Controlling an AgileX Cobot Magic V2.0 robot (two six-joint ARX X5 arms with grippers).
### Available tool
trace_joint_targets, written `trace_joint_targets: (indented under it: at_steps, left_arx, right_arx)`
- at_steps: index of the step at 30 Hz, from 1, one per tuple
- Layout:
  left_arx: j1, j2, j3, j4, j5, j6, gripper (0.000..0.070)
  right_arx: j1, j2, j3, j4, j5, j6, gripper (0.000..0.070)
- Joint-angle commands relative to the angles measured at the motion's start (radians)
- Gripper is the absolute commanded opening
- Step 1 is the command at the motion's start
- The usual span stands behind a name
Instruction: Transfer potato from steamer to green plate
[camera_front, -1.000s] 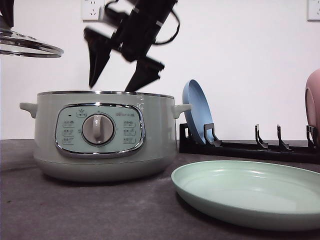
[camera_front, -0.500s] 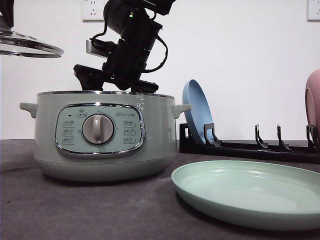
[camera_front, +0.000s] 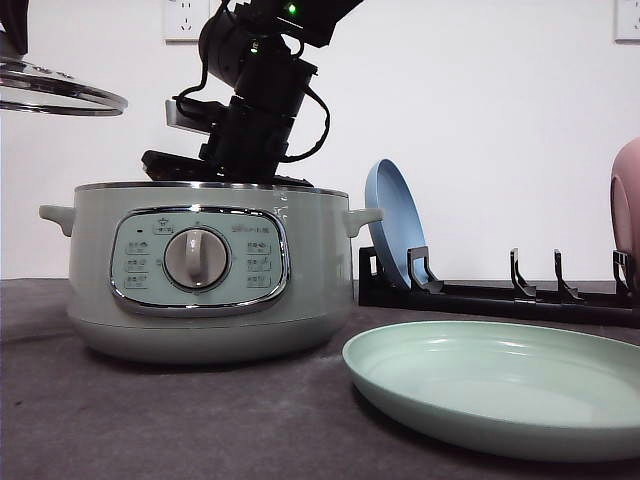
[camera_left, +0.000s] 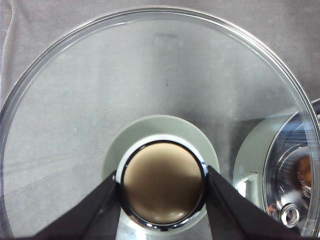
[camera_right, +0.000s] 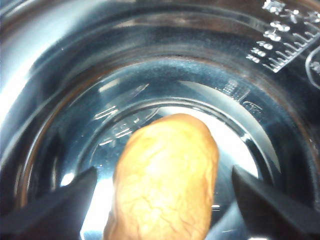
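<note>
At the far left of the front view, a round glass lid (camera_front: 60, 97) with a chrome rim is being held in the air; in the left wrist view the left gripper (camera_left: 162, 186) is seen clamped on the lid's bronze-topped knob (camera_left: 163, 183), a black finger pressed against each side. Next, the large round sage-green steamer (camera_front: 205, 270) with its silver dial is standing uncovered on the grey table (camera_front: 150, 420), and the black right arm (camera_front: 255, 95) is being lowered into its mouth. Inside the pot, the oval orange-brown potato (camera_right: 165, 180) is lying between the widely spread fingers of the right gripper (camera_right: 162, 202); contact cannot be judged, the close view being blurred. To the right, the wide pale mint-green plate (camera_front: 500, 385) is lying flat, empty.
</note>
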Motion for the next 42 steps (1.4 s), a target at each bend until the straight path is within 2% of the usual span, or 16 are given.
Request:
trace_joint_targets:
  at_steps: [1, 4, 9, 13, 25, 42]
  left_arx:
    - [0.003, -0.009, 0.046, 0.033, 0.003, -0.002, 0.0001]
    - [0.003, -0.009, 0.046, 0.033, 0.003, -0.002, 0.0001]
    - [0.003, -0.009, 0.046, 0.033, 0.003, -0.002, 0.0001]
    - [0.003, -0.009, 0.046, 0.033, 0.004, -0.002, 0.0001]
    - [0.003, -0.009, 0.046, 0.033, 0.053, -0.002, 0.0001]
    - [-0.016, -0.009, 0.046, 0.033, 0.103, -0.003, 0.0001]
  right_arx:
    - [0.011, 0.027, 0.029, -0.003, 0.0, -0.008, 0.0414]
    - [0.011, 0.027, 0.029, -0.024, 0.0, -0.008, 0.0385]
    - [0.012, 0.027, 0.029, -0.03, -0.018, -0.008, 0.0235]
    - [0.007, 0.02, 0.029, -0.031, -0.076, -0.009, 0.0171]
    - [-0.013, -0.129, 0.029, -0.07, -0.078, -0.04, 0.0164]
    - [-0.111, -0.485, -0.004, -0.3, -0.071, -0.06, 0.0165]
